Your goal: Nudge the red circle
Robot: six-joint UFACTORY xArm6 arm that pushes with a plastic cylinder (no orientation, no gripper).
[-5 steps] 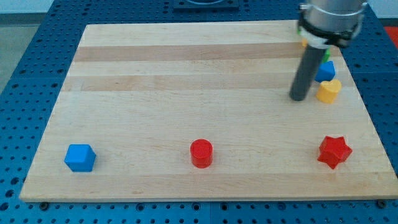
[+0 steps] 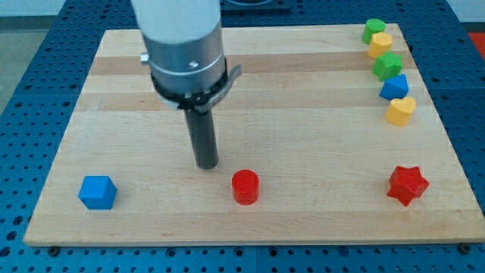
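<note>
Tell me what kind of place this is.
Probably a robotics lab bench: a wooden board lying on a blue perforated table, with toy blocks like the red circle near my tip.

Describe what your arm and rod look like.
A wide light-grey cylinder enters from the view's top, ringed by a black band carrying a small metal bracket. Below hangs a straight dark rod, ending at my tip, up-left of the red circle. No cables or markings show.
</note>
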